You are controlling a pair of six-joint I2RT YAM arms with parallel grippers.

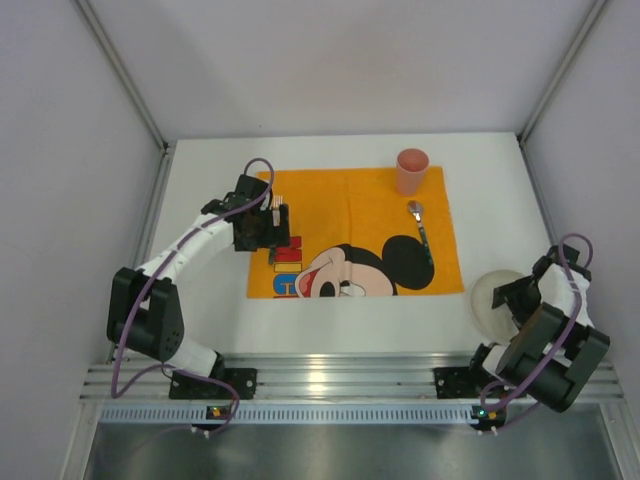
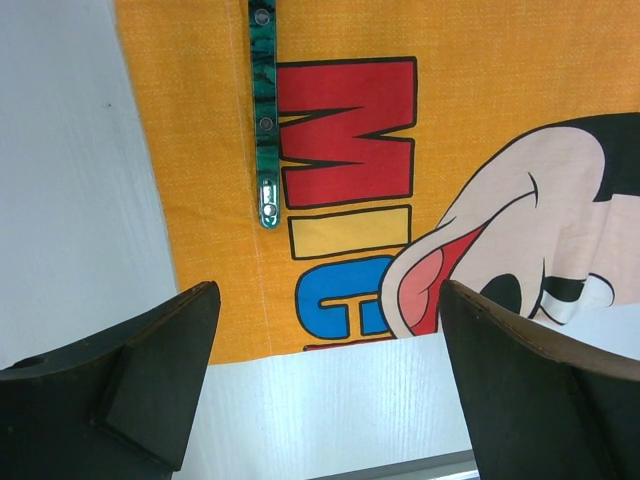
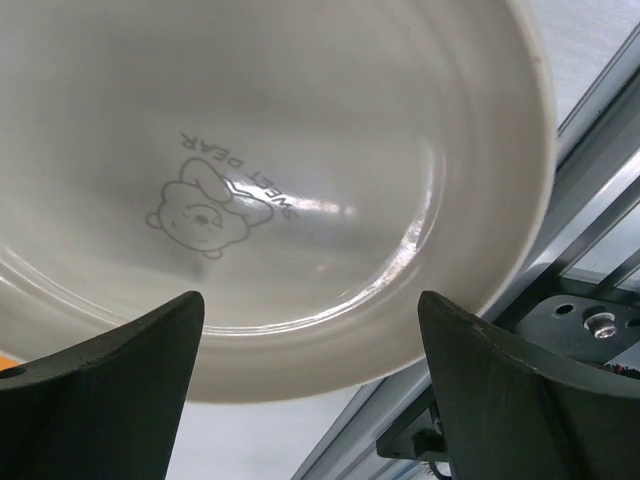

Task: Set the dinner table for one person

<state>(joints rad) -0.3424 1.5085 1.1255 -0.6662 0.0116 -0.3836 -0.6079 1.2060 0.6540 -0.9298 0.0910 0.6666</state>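
Observation:
The white dinner table [image 1: 200,200] carries an orange Mickey Mouse placemat [image 1: 350,215]. A green-handled fork [image 2: 265,120] lies on the mat's left side. My left gripper [image 1: 272,238] hovers over the fork, open and empty; in the left wrist view the gripper [image 2: 330,395] is over the mat's near edge. A pink cup [image 1: 412,170] and a spoon [image 1: 421,226] sit on the mat's right side. A round white plate [image 1: 492,298] with a bear print [image 3: 205,205] lies on the table right of the mat. My right gripper [image 1: 516,296] is just above the plate, open and empty [image 3: 310,400].
Grey walls enclose the table at the back and both sides. A metal rail [image 1: 340,375] runs along the near edge and shows beside the plate in the right wrist view [image 3: 590,200]. The right arm hides part of the plate from above.

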